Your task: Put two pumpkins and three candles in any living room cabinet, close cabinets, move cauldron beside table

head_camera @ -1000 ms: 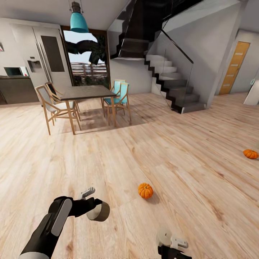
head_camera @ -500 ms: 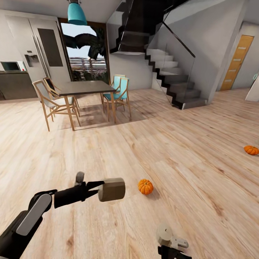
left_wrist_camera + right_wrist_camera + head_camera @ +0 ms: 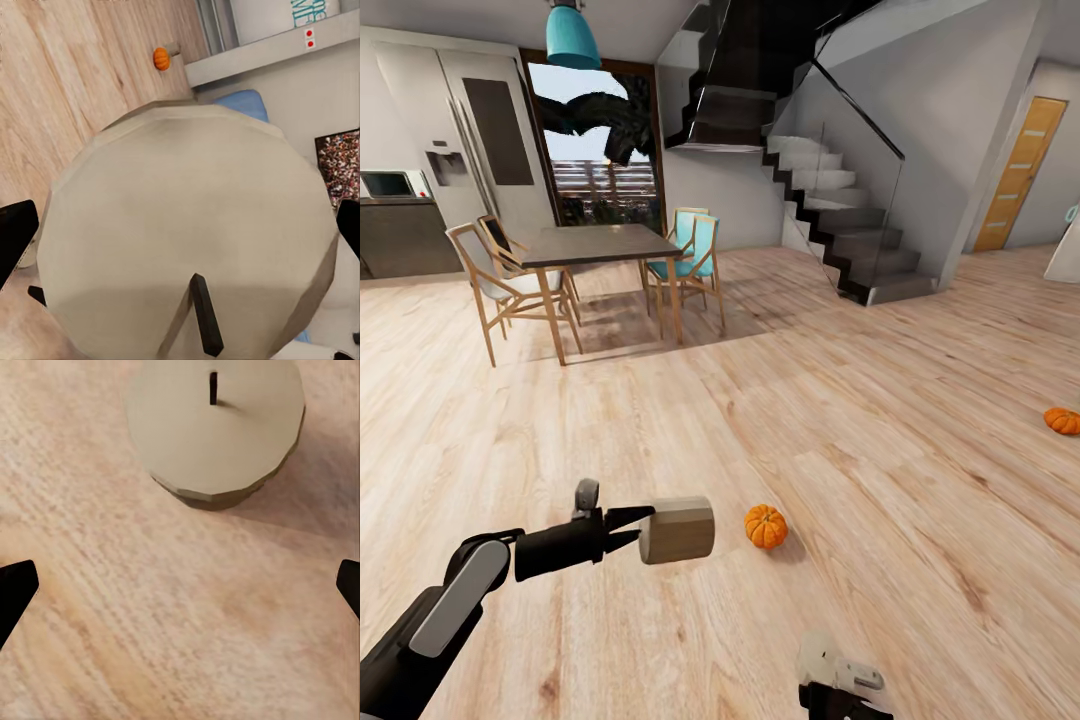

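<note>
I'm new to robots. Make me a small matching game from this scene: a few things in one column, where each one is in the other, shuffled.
Things:
1. candle
2. near pumpkin
3. far pumpkin
4. second candle

Places:
A. on the floor at the head view's right edge
B. held in the left gripper
C. standing on the floor ahead of the right gripper
D. on the floor just right of the held candle

Pairs: 1-B, 2-D, 3-A, 4-C

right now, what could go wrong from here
The left gripper holds a candle out sideways by one end, so it could slip while driving. A second candle stands on the floor under the open right gripper, and the near pumpkin sits close ahead; either could be knocked.
</note>
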